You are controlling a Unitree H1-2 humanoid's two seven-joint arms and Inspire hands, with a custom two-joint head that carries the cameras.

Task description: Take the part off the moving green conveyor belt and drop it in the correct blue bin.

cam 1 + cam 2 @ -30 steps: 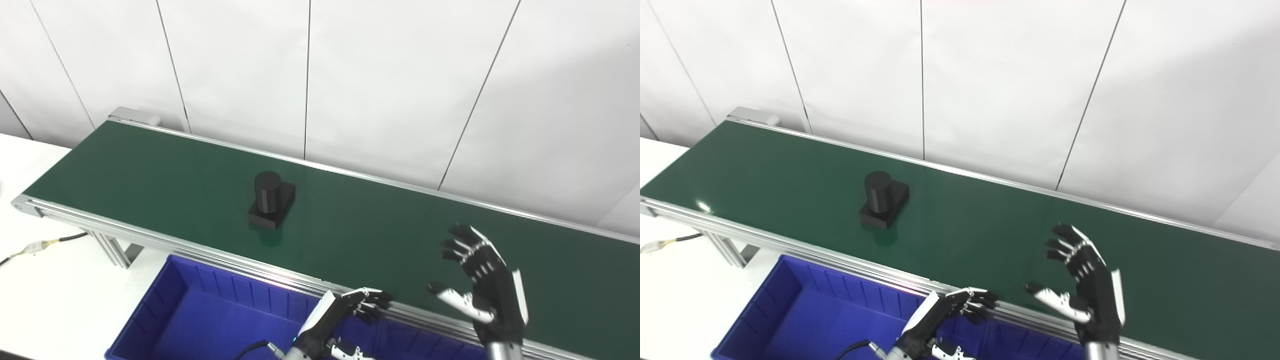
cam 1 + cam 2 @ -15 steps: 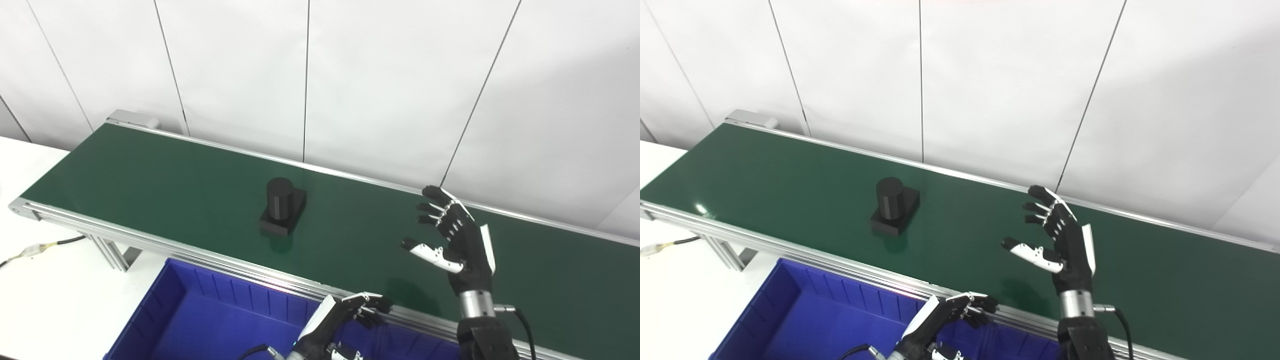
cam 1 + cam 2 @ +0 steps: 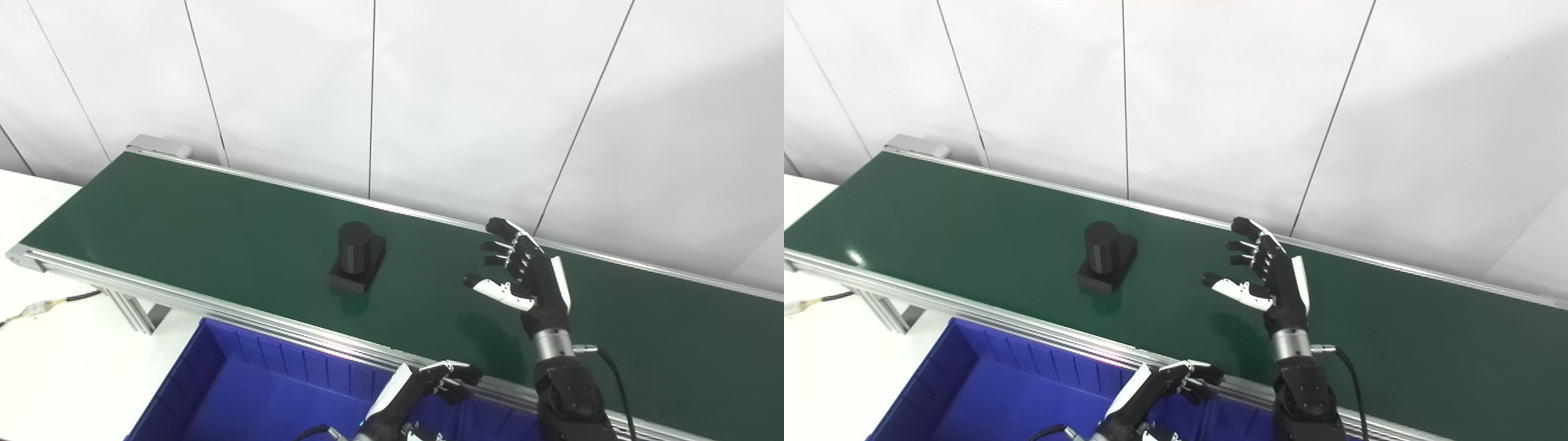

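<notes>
White wall panels with thin dark seams fill the background, and a long green conveyor belt with aluminium side rails is set across the scene in front of them. On a white table a blue bin is placed just below the belt's near rail, and a cable is seen at the far left.

The right hand is held above the belt, raised on a nearly upright forearm that comes up from the bottom edge. Its palm is turned toward the left, the fingers are spread apart and slightly curled, and the white-backed thumb is stretched out sideways to the left. Nothing is held in it, and the belt is not touched by it; a faint shadow is cast on the green surface just below it.

The part, a black cylinder standing upright on a black square base, is located on the belt to the left of the right hand, well apart from the thumb tip and roughly level with it.

The left hand is kept low, below and to the left of the right hand, at the near rail above the bin's far wall. Its fingers are bent loosely inward, with nothing grasped between them; whether the rail is touched cannot be told.
</notes>
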